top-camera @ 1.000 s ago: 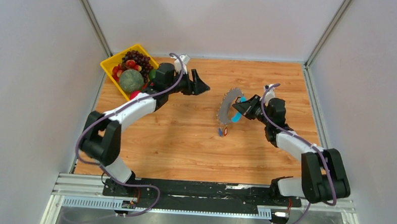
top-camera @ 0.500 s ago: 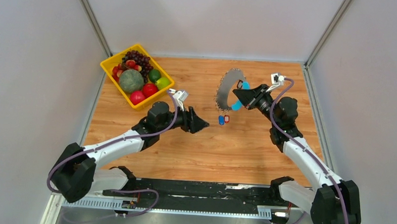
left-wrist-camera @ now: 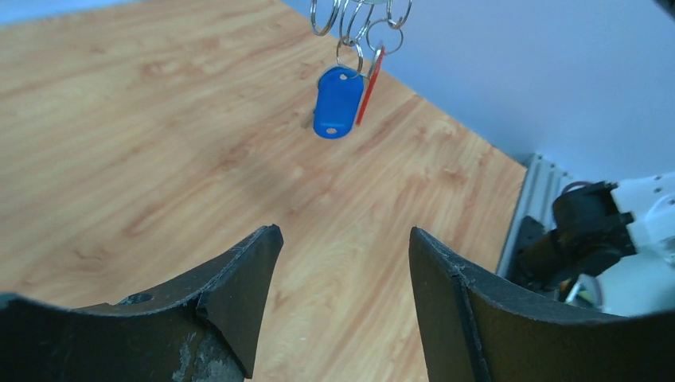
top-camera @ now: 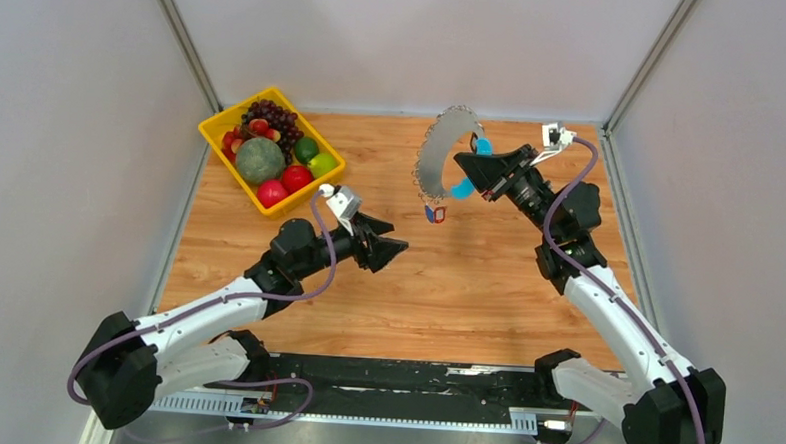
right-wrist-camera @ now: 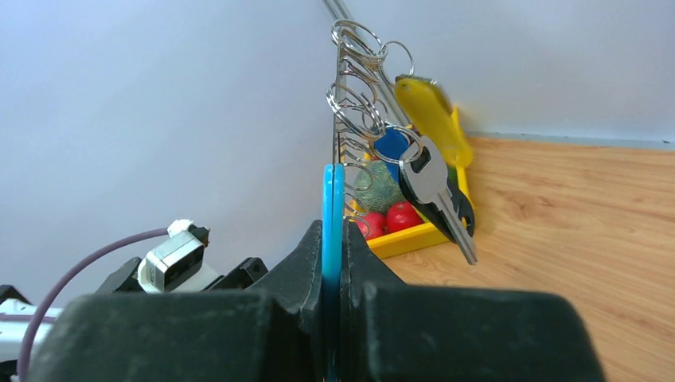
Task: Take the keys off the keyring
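Note:
My right gripper [top-camera: 471,171] is shut on the bright blue band [right-wrist-camera: 333,199] of the keyring [top-camera: 431,156] and holds it up in the air over the far middle of the table. A grey curved plate with small rings [right-wrist-camera: 350,87] along its edge stands out from the band. Several keys hang from it: a silver key [right-wrist-camera: 436,191] with a black tag, plus a yellow tag [right-wrist-camera: 434,107] and a blue tag [right-wrist-camera: 390,143]. A blue tag [left-wrist-camera: 337,102] and a red tag [left-wrist-camera: 368,76] dangle lowest. My left gripper [top-camera: 396,250] is open and empty, below and left of those tags [top-camera: 434,213].
A yellow basket [top-camera: 232,110] full of fruit stands at the table's back left. Grey walls close in the left, right and back sides. The right arm's base [left-wrist-camera: 589,231] shows at the right edge of the left wrist view.
The right gripper has raised the keyring and carried it toward the back. The left arm has swung from beside the basket to the middle, beneath the hanging tags, with its jaws slightly narrower.

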Available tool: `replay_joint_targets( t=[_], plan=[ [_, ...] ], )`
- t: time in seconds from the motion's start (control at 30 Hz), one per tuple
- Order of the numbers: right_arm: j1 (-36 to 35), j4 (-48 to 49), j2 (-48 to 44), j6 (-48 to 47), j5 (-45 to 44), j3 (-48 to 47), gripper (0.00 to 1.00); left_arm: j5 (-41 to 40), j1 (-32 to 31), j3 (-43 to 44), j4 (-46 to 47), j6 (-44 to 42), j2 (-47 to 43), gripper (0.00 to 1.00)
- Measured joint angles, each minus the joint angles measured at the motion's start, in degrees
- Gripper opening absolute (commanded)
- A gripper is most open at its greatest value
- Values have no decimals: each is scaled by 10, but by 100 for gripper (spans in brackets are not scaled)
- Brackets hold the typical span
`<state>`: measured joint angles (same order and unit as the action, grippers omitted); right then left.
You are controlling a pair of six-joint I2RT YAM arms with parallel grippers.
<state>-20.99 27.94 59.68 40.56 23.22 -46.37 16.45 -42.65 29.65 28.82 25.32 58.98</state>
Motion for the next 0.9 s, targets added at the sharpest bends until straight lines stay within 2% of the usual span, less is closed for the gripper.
replay_joint_targets(
  t=[0.2,0.37,0.57,0.9],
  plan=[
    [-4,-3,-24,1,28,-14,0,1,0,-27,41,-116,-47,77],
    [-7,-8,-39,6,51,-27,0,45,0,-27,82,-176,-38,75],
    [-8,-14,-56,19,80,-31,0,97,0,-27,115,-204,-13,75],
    [-15,-19,-109,29,94,-31,0,151,0,-19,153,-200,17,74]
  ],
)
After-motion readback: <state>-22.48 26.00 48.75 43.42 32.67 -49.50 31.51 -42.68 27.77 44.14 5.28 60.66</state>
